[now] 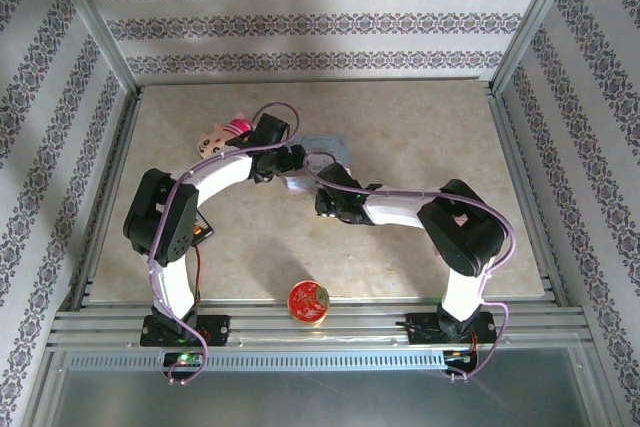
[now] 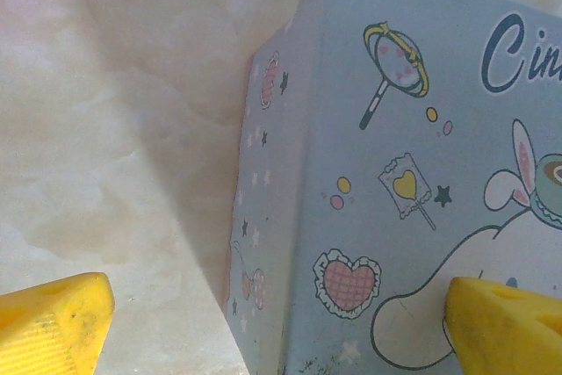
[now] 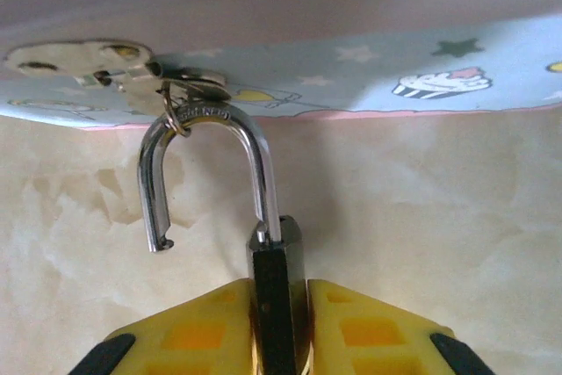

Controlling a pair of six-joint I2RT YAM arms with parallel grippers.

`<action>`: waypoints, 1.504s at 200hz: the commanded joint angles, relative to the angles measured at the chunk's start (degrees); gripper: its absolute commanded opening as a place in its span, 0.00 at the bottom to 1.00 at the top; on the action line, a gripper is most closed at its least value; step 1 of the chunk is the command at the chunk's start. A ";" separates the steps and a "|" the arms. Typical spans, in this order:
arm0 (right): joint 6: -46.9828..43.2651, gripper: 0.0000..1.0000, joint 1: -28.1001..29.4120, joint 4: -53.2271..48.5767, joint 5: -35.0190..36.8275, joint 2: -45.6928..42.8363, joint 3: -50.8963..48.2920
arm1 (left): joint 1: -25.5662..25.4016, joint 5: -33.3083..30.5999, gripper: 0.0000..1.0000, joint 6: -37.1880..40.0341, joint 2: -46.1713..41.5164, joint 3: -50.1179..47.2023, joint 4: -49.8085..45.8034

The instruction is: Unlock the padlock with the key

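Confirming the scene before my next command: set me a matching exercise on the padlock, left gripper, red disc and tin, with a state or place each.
1 padlock
2 left gripper
3 red disc
4 tin

a near table edge
b pale blue, cartoon print
c shackle open, body in right gripper
d wide open

Pairs: 1-c, 2-d, 3-a, 4-b

Each arm, left arm [image 1: 176, 282] and right arm [image 1: 462, 292], has white links between bulky black joint housings. A purple cable [image 1: 509, 239] loops along each, down to black bases [image 1: 185, 330]. A thin reddish wire [image 1: 204, 237] shows at the left elbow. The left end effector [image 2: 279, 296] has yellow, finely ribbed fingers [image 2: 53, 327]. The right end effector [image 3: 281, 305] has yellow fingers [image 3: 189, 331] with square pockets and black corners.
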 commanded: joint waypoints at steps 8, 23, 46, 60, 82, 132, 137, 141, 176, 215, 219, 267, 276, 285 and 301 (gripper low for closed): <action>2.77 0.09 -1.48 2.26 -3.72 -2.01 -3.75 | 1.16 -2.47 0.96 -0.82 -0.41 -2.95 -2.69; 3.56 0.09 -2.11 4.28 -5.30 -2.11 -4.71 | 1.21 -2.36 0.96 -1.25 -0.84 -3.83 -2.27; 5.38 0.04 -3.11 8.68 -8.07 -2.10 -6.42 | 1.19 -1.84 0.96 -1.99 -1.93 -5.61 -1.55; 6.22 0.01 -3.61 10.28 -8.98 -2.18 -7.06 | 1.21 -1.46 0.95 -2.68 -2.97 -7.32 -0.69; 6.92 0.01 -4.28 11.93 -9.64 -2.15 -7.84 | 1.15 -0.76 0.94 -4.22 -4.97 -10.72 1.44; 8.53 0.01 -5.23 14.62 -11.36 -1.74 -8.48 | 1.20 0.05 0.93 -7.22 -7.25 -15.88 5.23; 8.59 0.01 -5.30 14.72 -11.43 -1.83 -8.48 | 1.20 0.13 0.93 -7.23 -7.11 -15.82 5.16; 8.68 0.01 -5.31 14.72 -11.41 -1.91 -8.48 | 1.18 0.21 0.93 -7.11 -7.15 -15.71 5.02; 9.26 0.01 -5.34 15.07 -11.45 -2.45 -8.21 | 1.20 0.30 0.94 -7.23 -7.19 -15.89 5.42; 10.39 0.00 -5.42 15.77 -11.07 -2.80 -8.56 | 1.23 0.82 0.90 -7.56 -6.98 -16.25 6.16; 10.62 0.00 -5.40 15.88 -11.06 -2.80 -8.61 | 1.24 0.87 0.90 -7.56 -6.92 -16.35 6.28; 12.18 0.00 -5.47 17.57 -11.06 -2.94 -9.66 | 1.29 1.80 0.90 -7.61 -6.21 -16.20 6.74; 12.39 0.00 -5.57 17.84 -11.06 -2.98 -9.92 | 1.35 2.00 0.91 -7.54 -6.21 -16.17 6.74; 12.62 0.00 -5.67 18.10 -11.06 -2.98 -10.21 | 1.50 1.97 0.92 -7.46 -6.22 -16.18 6.76; 12.89 0.00 -5.88 18.50 -11.34 -2.99 -10.58 | 1.79 2.28 1.00 -7.38 -6.05 -16.40 6.89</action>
